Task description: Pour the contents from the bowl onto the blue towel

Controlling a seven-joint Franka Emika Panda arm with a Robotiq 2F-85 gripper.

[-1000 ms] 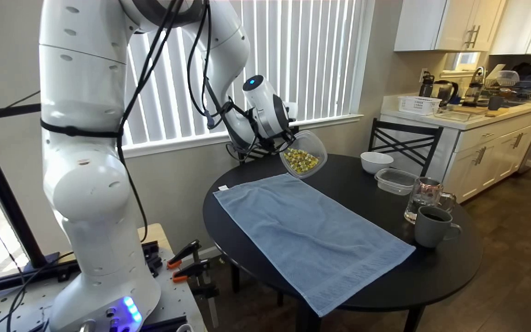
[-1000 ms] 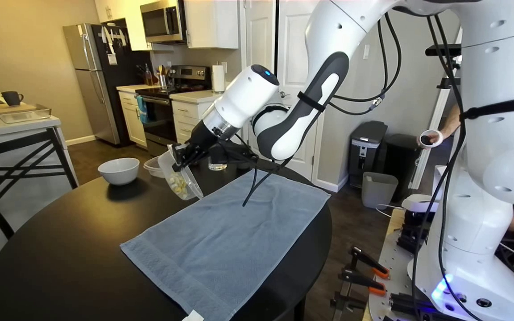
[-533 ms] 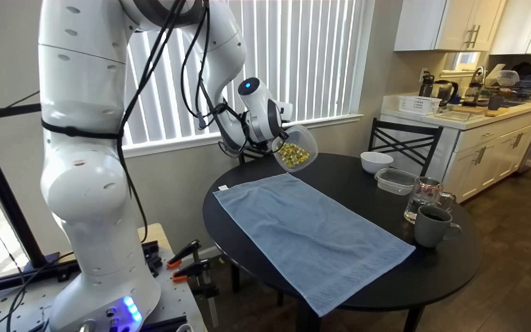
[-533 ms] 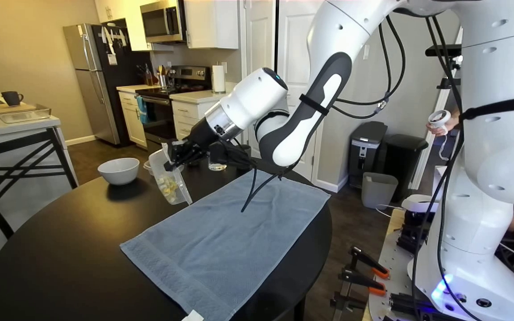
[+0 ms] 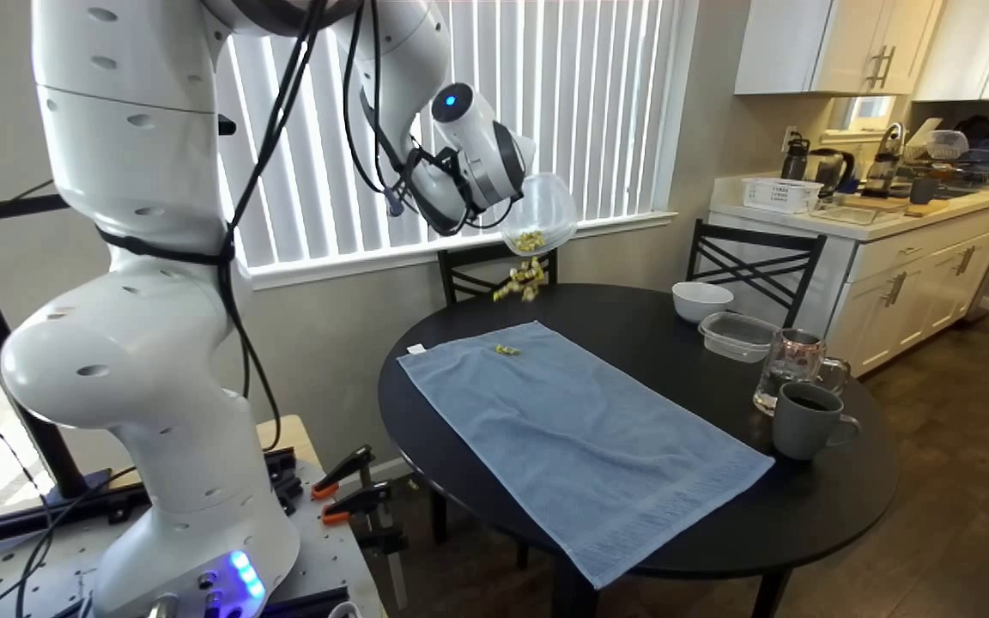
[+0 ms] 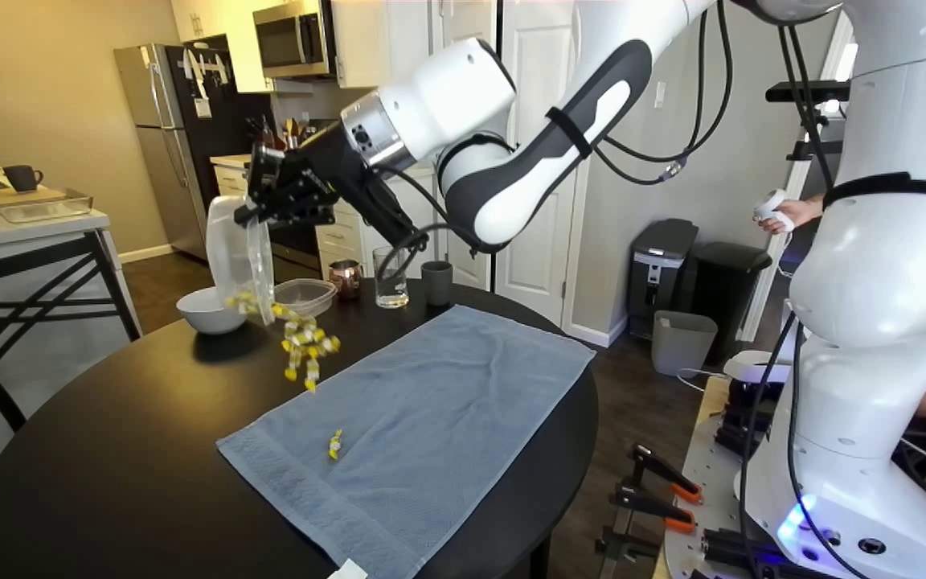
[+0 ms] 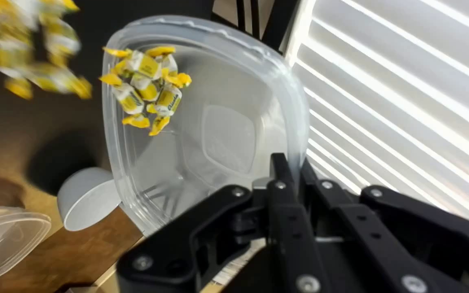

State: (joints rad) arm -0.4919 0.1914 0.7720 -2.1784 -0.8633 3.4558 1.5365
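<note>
The bowl [image 7: 226,93] is clear, translucent plastic. My gripper [image 7: 294,171] is shut on its wall, one finger inside and one outside. In both exterior views the bowl [image 5: 550,202] is steeply tilted, high above the table near the blue towel's far end. The contents, yellow-and-white wrapped pieces, are partly still in the bowl's low corner [image 7: 145,81]. A cluster of falling pieces [image 6: 306,342] is in mid-air, and also shows blurred in the wrist view [image 7: 35,49]. A few pieces [image 6: 335,445] are at the blue towel [image 6: 439,394], which lies flat on the table.
On the black round table [image 5: 658,343] stand a white bowl [image 5: 701,301], another clear container [image 5: 736,336], a copper mug [image 6: 346,278], a drinking glass [image 6: 391,285] and a grey cup [image 5: 806,421]. Chairs [image 5: 752,266] and the window blinds [image 5: 597,112] are close by.
My gripper has lifted the bowl and tipped it more steeply. Pieces that were all inside now fall out, and a few have reached the towel area. The arm's lower joints have leaned back.
</note>
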